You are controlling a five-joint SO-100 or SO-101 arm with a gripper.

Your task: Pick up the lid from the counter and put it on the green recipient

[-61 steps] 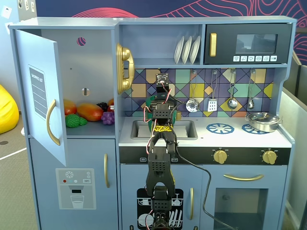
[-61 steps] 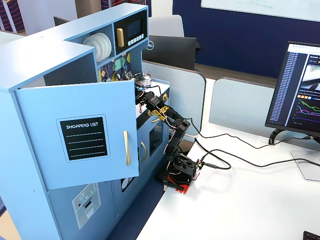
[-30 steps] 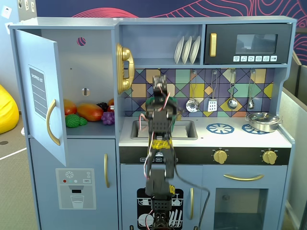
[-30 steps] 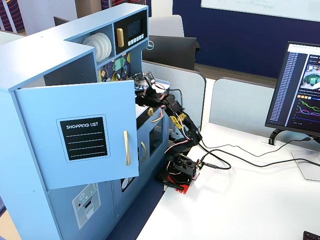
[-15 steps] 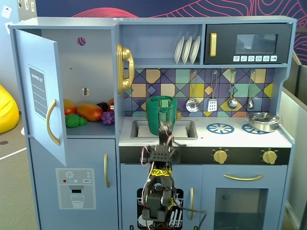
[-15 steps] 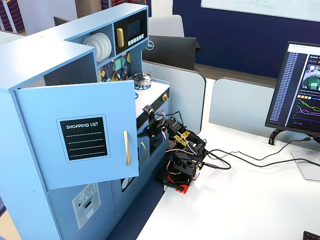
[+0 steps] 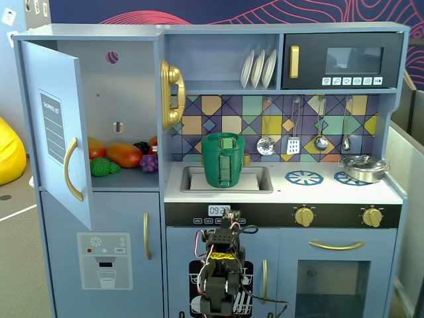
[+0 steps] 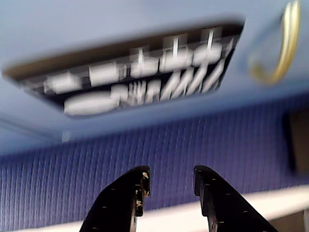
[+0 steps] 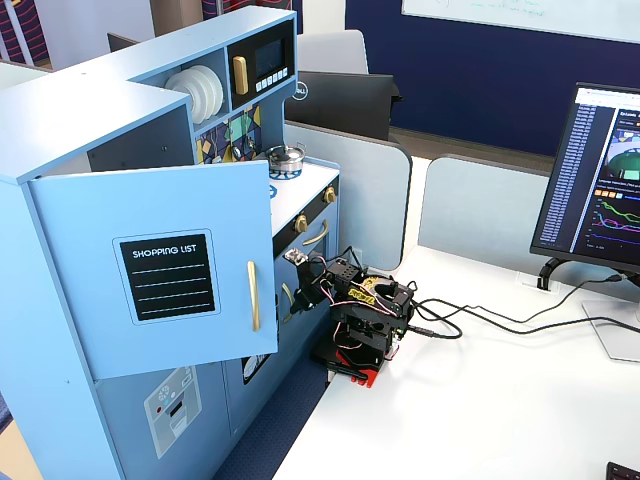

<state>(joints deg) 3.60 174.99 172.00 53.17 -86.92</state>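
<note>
In front of us stands the toy kitchen (image 7: 218, 199), pale blue. Its tall left cupboard is open, the door (image 7: 56, 129) swung wide toward the camera, and in a fixed view from the side that door (image 9: 170, 265) carries a black "SHOPPING LIST" panel. On the cupboard's shelf we see toy food in a loose heap: an orange-red piece (image 7: 124, 155), a green leafy piece (image 7: 101, 167), a purple bunch of grapes (image 7: 149, 163) and some darker fruit behind. Top right is the microwave (image 7: 341, 61), shut. In the open niche next to it three white plates (image 7: 258, 69) stand on edge in a row.

In the counter's sink (image 7: 255, 180) stands the green recipient (image 7: 223, 160), upright, its ribbed strap handle facing us; its mouth looks closed by a flat green top — we take this to be the lid (image 7: 223, 138), seated on the pot, though from this height we cannot make out its knob. A shiny silver pot (image 7: 364, 167) with its own cover sits on the right-hand burner print, well apart from the green one.

Below the counter, the arm (image 7: 222, 271) is folded low against the cabinet front, wires looped around it. In the wrist view the gripper (image 8: 170, 181) points at the blurred cabinet panel and the blue carpet beneath it — its two black fingers (image 8: 126, 195) are a little apart with nothing between them.
</note>
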